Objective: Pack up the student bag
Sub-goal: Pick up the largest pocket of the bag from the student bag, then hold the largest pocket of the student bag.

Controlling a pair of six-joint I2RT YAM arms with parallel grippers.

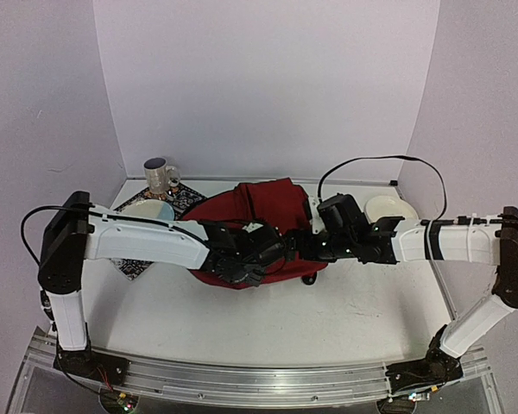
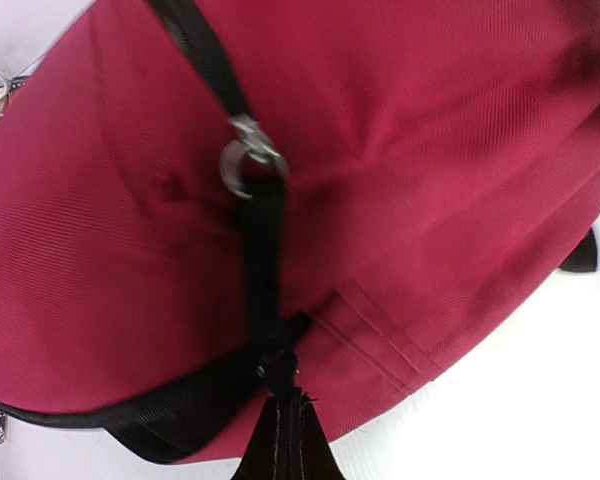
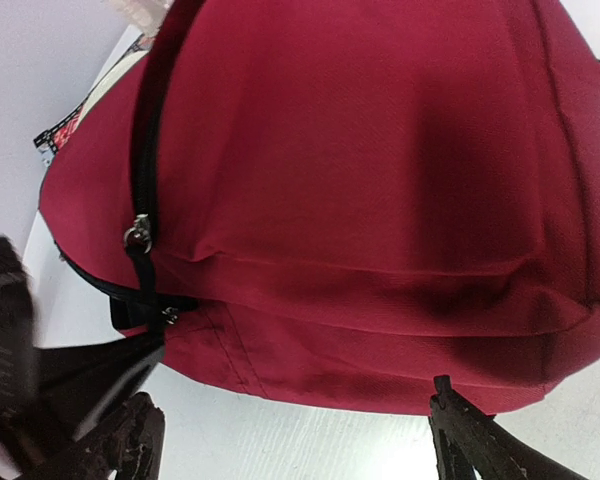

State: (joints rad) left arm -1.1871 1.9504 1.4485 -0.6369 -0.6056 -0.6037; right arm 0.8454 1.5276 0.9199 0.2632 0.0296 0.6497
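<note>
While the left hand (image 2: 279, 405) is clamped shut on the black pull strap (image 2: 263, 260) that hangs from a metal zip slider (image 2: 248, 165), the right hand (image 3: 298, 392) is spread wide open, its two fingers (image 3: 460, 435) set either side of the near edge of the student bag (image 1: 263, 211); whether they touch the cloth I cannot tell; the bag, dark red, lies slumped at the middle of the white surface (image 1: 345, 302), between the two arms; behind it to the left a mug (image 1: 159, 177) stands by a patterned mat (image 1: 186, 197), near a pale bowl (image 1: 147, 210); a white plate (image 1: 390, 207) sits at the far right.
</note>
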